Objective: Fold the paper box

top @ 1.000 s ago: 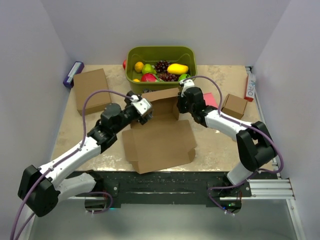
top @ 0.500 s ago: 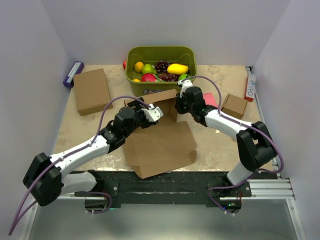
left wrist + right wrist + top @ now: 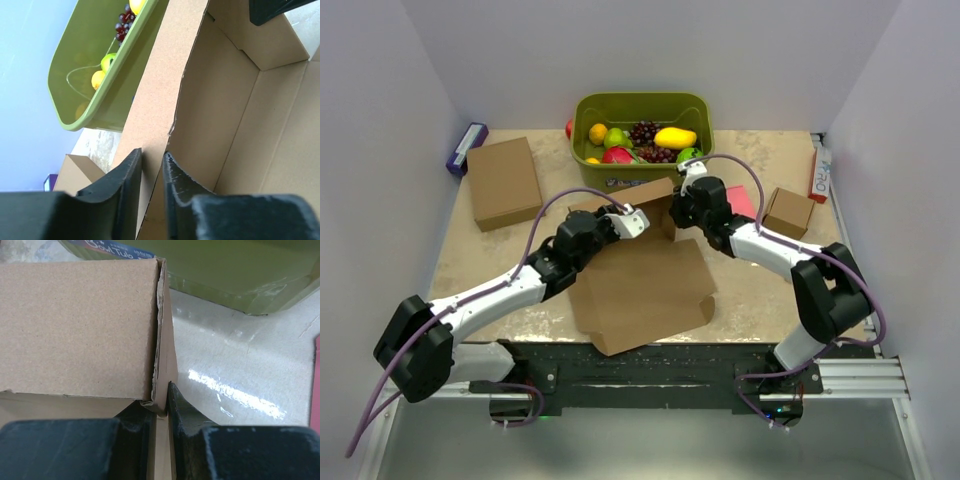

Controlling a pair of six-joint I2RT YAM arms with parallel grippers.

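Mid-frame, left gripper [image 3: 151, 172] pinches the paper box [image 3: 645, 285] back wall and right gripper [image 3: 159, 407] clamps its corner. Opposed pulls could tear the cardboard.

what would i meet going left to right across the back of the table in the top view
small purple box, flat brown cardboard rectangle, green plastic basket of fruit, small brown cardboard cube, red and white pack at the right edge

Upper centre: green basket [image 3: 583, 125] holding fruit, including grapes [image 3: 643, 131] and a yellow mango [image 3: 675, 137]. Upper left: flat cardboard rectangle [image 3: 503, 181] on the counter [image 3: 760, 150], with a purple carton [image 3: 466, 148] near it. Right: small cardboard cube [image 3: 788, 211] and a white-and-red package [image 3: 818, 170].
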